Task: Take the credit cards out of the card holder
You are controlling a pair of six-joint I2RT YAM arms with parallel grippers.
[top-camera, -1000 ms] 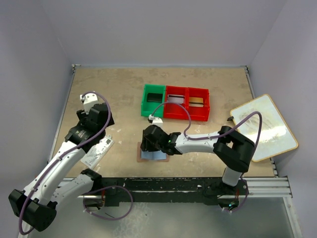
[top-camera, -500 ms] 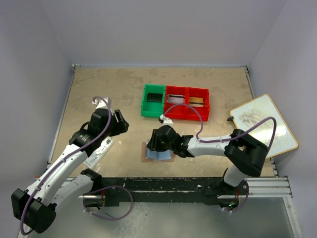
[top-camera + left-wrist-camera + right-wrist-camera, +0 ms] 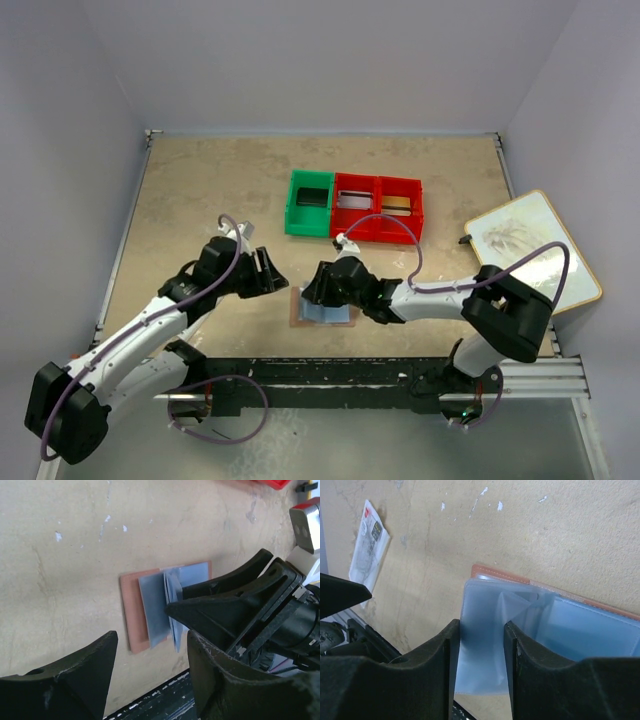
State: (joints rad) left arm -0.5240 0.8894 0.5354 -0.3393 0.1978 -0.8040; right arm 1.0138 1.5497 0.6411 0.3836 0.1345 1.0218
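Observation:
The card holder [image 3: 296, 310] lies open on the table near the front edge, its brown rim around blue-grey sleeves [image 3: 322, 312]. My right gripper [image 3: 318, 288] is low over it. In the right wrist view the right gripper [image 3: 479, 630] has its jaws apart, with a loose sleeve leaf [image 3: 485, 645] between the fingers [image 3: 445, 650]. No card shows in the sleeves. My left gripper [image 3: 272, 276] is open and empty just left of the holder. The left wrist view shows the holder [image 3: 131, 611], a raised sleeve leaf [image 3: 172, 605], and the left gripper [image 3: 150, 642] a little short of them.
A green bin [image 3: 310, 203] and two joined red bins [image 3: 378, 208] stand behind the holder; card-like pieces lie in the red ones. A white packet with a red mark [image 3: 367, 545] lies to the left. A framed board [image 3: 530, 255] leans off the right edge.
My left arm has swung right and forward, from above the white packet to beside the holder. My right gripper and the holder have shifted a little to the right.

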